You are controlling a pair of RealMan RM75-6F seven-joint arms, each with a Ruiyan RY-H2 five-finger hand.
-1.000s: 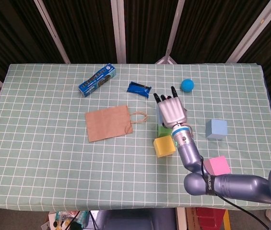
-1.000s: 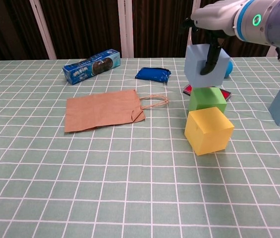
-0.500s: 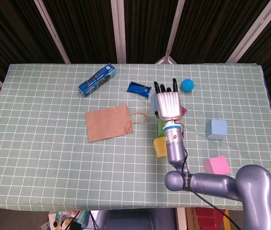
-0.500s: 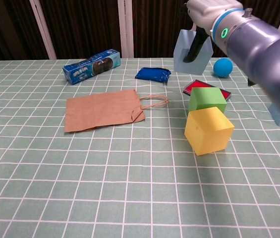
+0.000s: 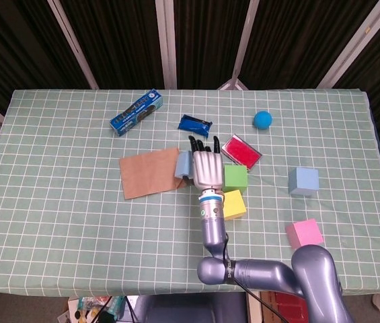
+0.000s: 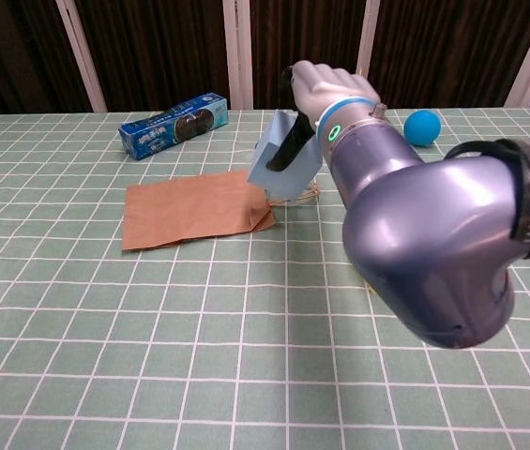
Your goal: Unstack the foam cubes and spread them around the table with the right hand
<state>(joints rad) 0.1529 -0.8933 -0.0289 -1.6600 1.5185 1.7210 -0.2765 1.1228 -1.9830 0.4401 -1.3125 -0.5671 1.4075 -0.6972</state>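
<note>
My right hand (image 5: pixel 206 165) (image 6: pixel 310 94) holds a pale blue foam cube (image 5: pixel 184 165) (image 6: pixel 280 167) in the air, over the right end of the brown paper bag (image 5: pixel 150 172) (image 6: pixel 192 207). A green cube (image 5: pixel 235 177) lies on the cloth with a yellow cube (image 5: pixel 233 204) just in front of it. Another pale blue cube (image 5: pixel 303 181) rests to the right and a pink cube (image 5: pixel 304 233) lies near the front right. In the chest view my forearm hides the green and yellow cubes. My left hand shows in neither view.
A blue snack box (image 5: pixel 136 112) (image 6: pixel 173 125), a dark blue packet (image 5: pixel 196 124) and a blue ball (image 5: pixel 263 120) (image 6: pixel 421 127) lie at the back. A red flat case (image 5: pixel 241 151) sits behind the green cube. The table's front edge (image 5: pixel 109 291) runs below.
My right hand has carried the pale blue cube leftward and slightly down, from behind the green cube to over the paper bag's handle end. The red case has come into full sight in the head view.
</note>
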